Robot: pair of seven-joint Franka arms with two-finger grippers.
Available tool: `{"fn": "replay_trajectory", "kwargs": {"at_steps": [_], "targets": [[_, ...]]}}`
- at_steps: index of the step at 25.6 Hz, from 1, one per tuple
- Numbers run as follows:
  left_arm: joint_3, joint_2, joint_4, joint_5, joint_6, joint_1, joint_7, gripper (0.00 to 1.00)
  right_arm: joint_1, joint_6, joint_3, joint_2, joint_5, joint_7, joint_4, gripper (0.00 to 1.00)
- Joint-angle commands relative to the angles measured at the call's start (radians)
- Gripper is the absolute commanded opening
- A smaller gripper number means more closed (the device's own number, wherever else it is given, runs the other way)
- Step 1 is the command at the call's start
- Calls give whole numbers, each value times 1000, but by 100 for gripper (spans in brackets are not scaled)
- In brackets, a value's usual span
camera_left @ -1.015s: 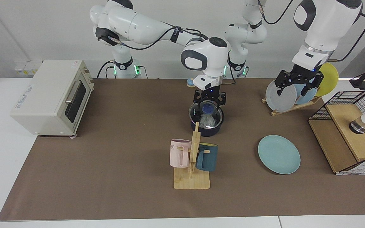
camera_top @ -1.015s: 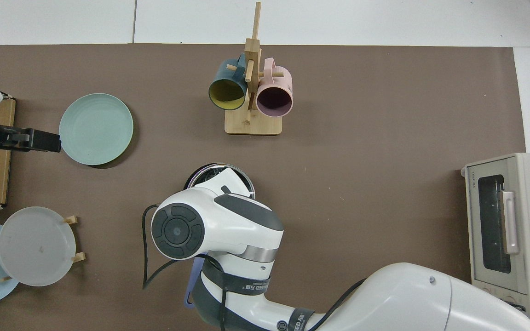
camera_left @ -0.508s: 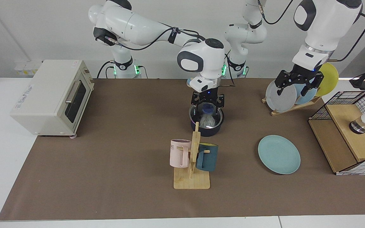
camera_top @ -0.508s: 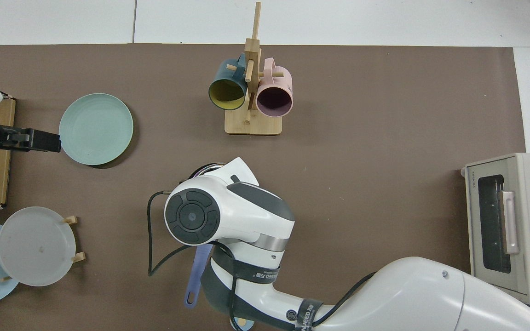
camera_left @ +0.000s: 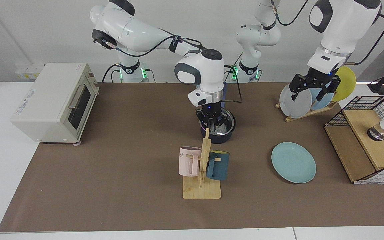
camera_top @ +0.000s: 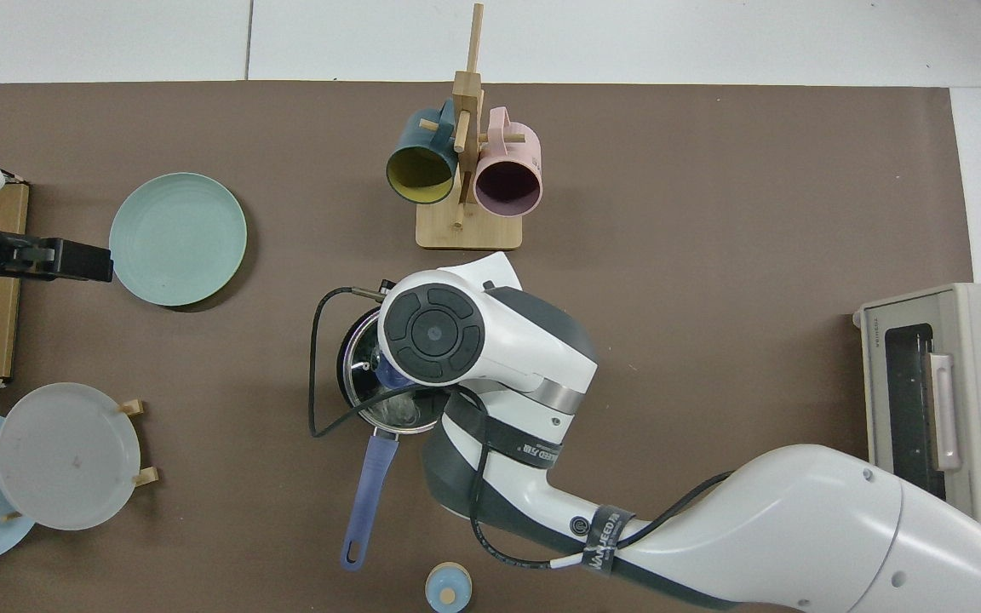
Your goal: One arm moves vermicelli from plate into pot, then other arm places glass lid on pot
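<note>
Glass lid [camera_top: 371,375] sitting on the pot [camera_left: 223,135], vermicelli [camera_left: 221,129] inside under the glass, right gripper [camera_left: 212,126] just over the lid, fingers closing, teal plate [camera_left: 293,162] bare, left gripper [camera_left: 312,90] waiting, fingers apart, by the plate rack [camera_left: 307,111]

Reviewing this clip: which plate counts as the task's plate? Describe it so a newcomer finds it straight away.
Start at the wooden mug rack near the front middle of the brown mat in the facing view. The plate lies flat on the mat between that rack and the wire-and-wood box. It is teal-green, empty and alone, whereas the grey plate and yellow plate stand upright in a rack behind it.
</note>
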Motion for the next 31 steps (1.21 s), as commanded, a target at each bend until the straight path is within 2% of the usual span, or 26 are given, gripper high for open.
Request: {"fn": "replay_trajectory", "kwargs": {"at_steps": [1, 12, 22, 26, 31], "targets": [[4, 4, 17, -6, -12, -2, 2, 100, -28, -2, 10, -7, 69, 38, -40, 1], [4, 4, 17, -6, -12, -2, 2, 100, -54, -2, 14, -18, 72, 41, -92, 2], [4, 4, 17, -6, -12, -2, 2, 100, -35, -32, 16, -18, 71, 40, -49, 3], [4, 4, 19, -6, -12, -2, 2, 100, -35, -66, 29, -21, 69, 35, -26, 3], [4, 4, 17, -6, -12, -2, 2, 100, -49, -149, 79, -29, 66, 9, -4, 3]]}}
